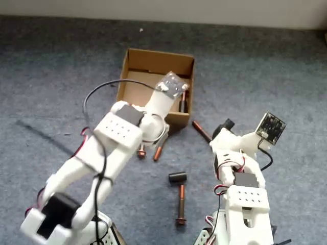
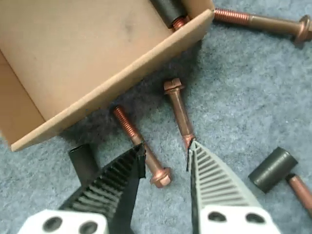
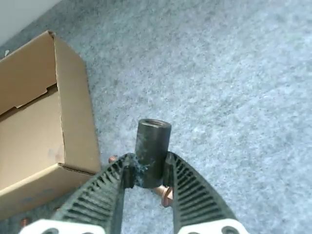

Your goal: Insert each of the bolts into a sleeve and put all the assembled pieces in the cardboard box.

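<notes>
Two bolts [image 2: 178, 105] lay on the carpet [image 2: 248, 92] just beside the cardboard box [image 2: 122, 80], and the left gripper [image 2: 165, 146] hung over them, fingers [image 2: 214, 180] spread, placed to take one. The right gripper [image 3: 148, 165] pinched a sleeve [image 3: 152, 144], its bore seemingly turned upward to receive a bolt.

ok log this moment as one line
left hand: open, above loose bolts beside cardboard box | right hand: shut on sleeve | in box: one assembled piece
</notes>
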